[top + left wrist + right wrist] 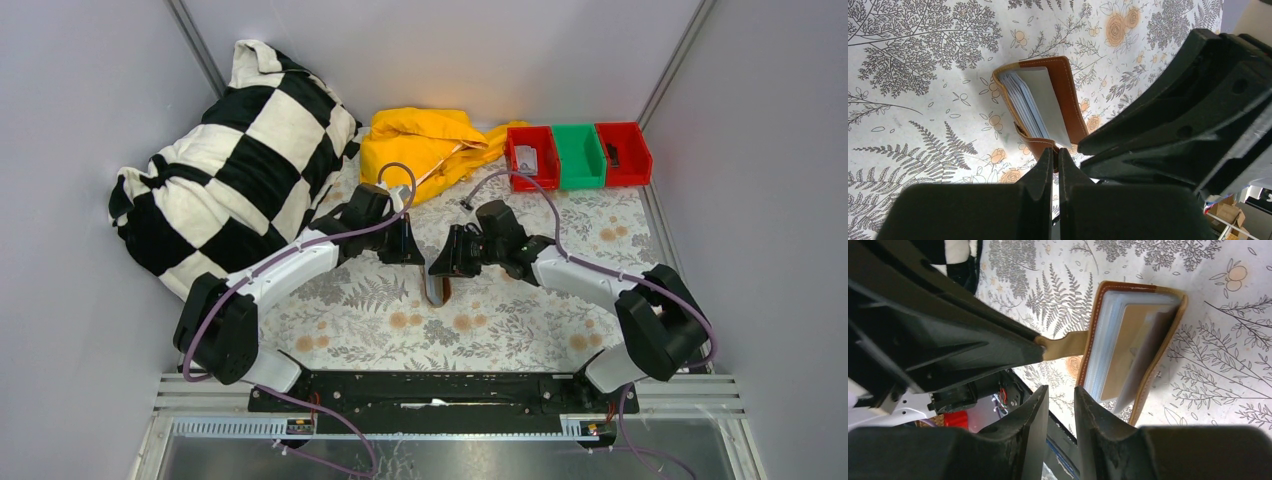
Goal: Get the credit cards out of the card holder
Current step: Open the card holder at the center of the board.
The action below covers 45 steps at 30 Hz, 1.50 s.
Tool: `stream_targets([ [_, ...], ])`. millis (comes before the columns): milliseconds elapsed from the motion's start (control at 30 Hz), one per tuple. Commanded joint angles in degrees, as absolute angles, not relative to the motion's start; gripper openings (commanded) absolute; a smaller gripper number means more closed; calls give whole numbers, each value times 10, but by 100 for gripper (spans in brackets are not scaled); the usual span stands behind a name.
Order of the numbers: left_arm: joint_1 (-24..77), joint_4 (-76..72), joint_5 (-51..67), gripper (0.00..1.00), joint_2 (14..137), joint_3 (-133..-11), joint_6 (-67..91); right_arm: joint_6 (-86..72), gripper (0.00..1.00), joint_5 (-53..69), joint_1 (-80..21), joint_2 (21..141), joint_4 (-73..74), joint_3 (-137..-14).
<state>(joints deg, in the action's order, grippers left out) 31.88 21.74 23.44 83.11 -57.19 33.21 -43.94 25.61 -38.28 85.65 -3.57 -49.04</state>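
The brown card holder is held up above the flowered cloth between my two grippers, partly open. In the left wrist view the card holder shows light-blue sleeves and a grey card. My left gripper is shut on the holder's tan strap; it also shows in the top view. In the right wrist view the holder shows a tan credit card in its sleeves. My right gripper is a little open and empty, just beside the holder's near edge, and shows in the top view.
A black-and-white checked pillow lies at the back left and a yellow cloth at the back middle. A red bin, a green bin and another red bin stand at the back right.
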Motion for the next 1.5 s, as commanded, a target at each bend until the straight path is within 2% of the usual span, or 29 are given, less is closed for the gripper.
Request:
stream_targets([
  [0,317,205,242,0,830,-591,324,-439,32,246,-387,885,-53,-503],
  [200,317,214,229,0,819,-582,318,-441,31,207,-387,927,-34,-481],
  [500,299,228,192,0,806,-532,295,-451,33,165,-386,914,-38,-436],
  [667,299,270,131,0,822,-530,263,-445,32,155,-385,928,-17,-444],
  [1100,299,296,79,1,820,-553,267,-436,31,149,-381,937,26,-489],
  [1167,299,292,87,10,803,-559,265,-428,31,152,-381,937,30,-501],
  [1300,300,276,111,41,758,-567,271,-410,31,157,-381,944,46,-531],
  [1467,303,273,105,50,737,-582,285,-403,31,156,-378,957,47,-555],
])
